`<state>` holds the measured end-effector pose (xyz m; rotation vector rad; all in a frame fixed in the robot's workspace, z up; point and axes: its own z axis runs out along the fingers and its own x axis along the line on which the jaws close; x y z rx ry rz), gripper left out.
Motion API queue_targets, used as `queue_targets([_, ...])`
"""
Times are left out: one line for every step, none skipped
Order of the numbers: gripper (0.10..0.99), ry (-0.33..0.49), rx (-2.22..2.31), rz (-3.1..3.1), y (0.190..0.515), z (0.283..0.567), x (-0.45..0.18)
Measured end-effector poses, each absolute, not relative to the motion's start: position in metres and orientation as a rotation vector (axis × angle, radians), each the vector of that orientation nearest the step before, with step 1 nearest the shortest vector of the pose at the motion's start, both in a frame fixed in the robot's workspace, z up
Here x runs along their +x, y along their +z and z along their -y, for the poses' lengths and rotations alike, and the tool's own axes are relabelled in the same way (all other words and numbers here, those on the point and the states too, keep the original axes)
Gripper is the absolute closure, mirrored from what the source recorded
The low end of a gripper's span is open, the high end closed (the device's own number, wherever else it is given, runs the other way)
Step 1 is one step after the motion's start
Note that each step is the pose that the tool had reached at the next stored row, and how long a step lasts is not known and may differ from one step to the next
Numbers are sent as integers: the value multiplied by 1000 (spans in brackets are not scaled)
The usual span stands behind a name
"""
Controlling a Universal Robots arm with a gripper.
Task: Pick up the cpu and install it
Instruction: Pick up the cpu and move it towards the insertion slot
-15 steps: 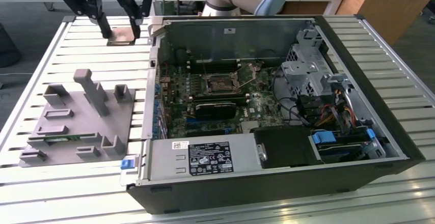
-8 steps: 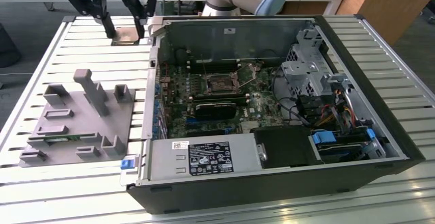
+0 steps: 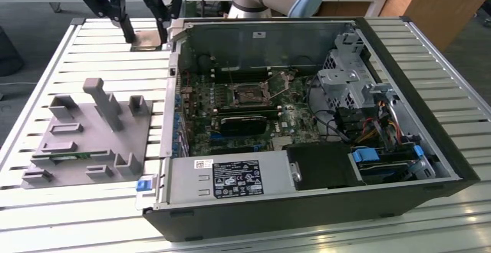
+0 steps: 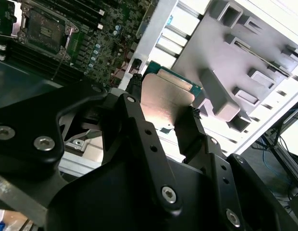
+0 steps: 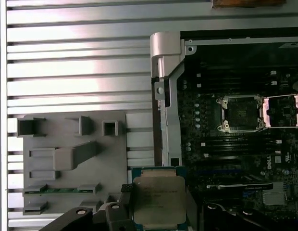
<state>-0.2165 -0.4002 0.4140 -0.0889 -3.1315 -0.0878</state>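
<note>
Gripper point(image 4: 164, 98): clamped on the cpu point(image 4: 169, 94). In both wrist views a black finger presses each of two opposite edges. The silvery lid faces the cameras and the chip sits level between the fingers point(image 5: 126, 190).

Position: in the exterior view the gripper point(image 3: 146, 34) hangs over the slatted table point(image 3: 77, 218). It is just outside the far corner of the computer case point(image 3: 307, 218), on the exterior view's left. In the first wrist view the cpu point(image 5: 158, 199) lies over the case wall, between the grey fixture tray point(image 5: 72, 159) and the motherboard point(image 5: 235, 159).

Step in hand, as judged: pick-up complete and the chip in transit. Installation is not done.

Socket point(image 5: 239, 113): empty, with its load plate point(image 5: 282, 109) swung open beside it, well apart from the chip.

Requirement, as judged: travel over the case wall, the chip square to the socket, corner markings matched, and a level descent without force.

A green memory stick point(image 5: 60, 189) rests in the tray.
</note>
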Motion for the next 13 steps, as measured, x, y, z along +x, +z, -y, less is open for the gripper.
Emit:
queue_targets([561,-88,-89,3131,414,400,-216])
queue_targets([561,-88,-89,3131,414,400,-215])
queue_targets([561,-88,-89,3132,414,400,-214])
queue_targets([561,-88,-89,3131,414,400,-213])
queue_targets([561,-88,-89,3131,414,400,-212])
queue_targets([561,-88,-89,3131,414,400,-211])
queue_targets([561,-88,-89,3131,414,400,-210])
queue_targets([561,-88,-89,3131,414,400,-208])
queue_targets([561,-88,-89,3131,414,400,-206])
queue_targets([561,-88,-89,3131,414,400,-205])
queue_targets([561,-88,-89,3131,414,400,-203])
queue_targets([561,-88,-89,3132,414,400,-200])
queue_targets([561,-88,-89,3131,414,400,-199])
